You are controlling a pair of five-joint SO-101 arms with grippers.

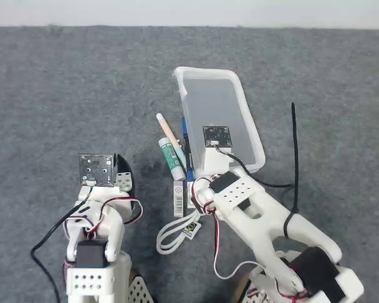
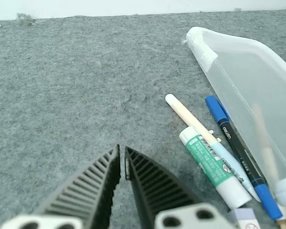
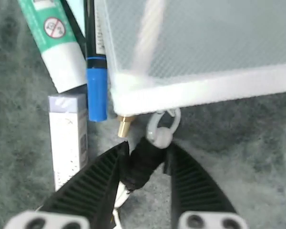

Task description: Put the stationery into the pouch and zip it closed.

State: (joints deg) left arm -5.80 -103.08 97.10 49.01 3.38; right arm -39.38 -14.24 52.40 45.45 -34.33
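The right gripper sits at the near corner of the pouch, its jaws part open around a black tab that hangs from the white zip ring. A white cord loops on the desk just near of it. Well to the left, the left gripper hovers low over bare felt with its jaws together and nothing between them.

Just left of the tab lies a white eraser. Beyond it a green glue stick, a blue pen and a cream pen lie side by side against the pouch's left edge, all outside it. The pouch stretches away from there, translucent and lying flat. Through its wall I can make out one pale stick, and a small brass tip pokes out at the near corner. Whether that stick is inside the pouch or under it, I can't tell.

What worries me is the order of things. A pull on that tab now would, I think, zip the pouch with most of the stationery left on the desk. Nothing pins the pouch down either, so it looks light enough to slide with the pull instead of zipping, knocking the pens askew. The brass tip at the corner could also catch the slider.
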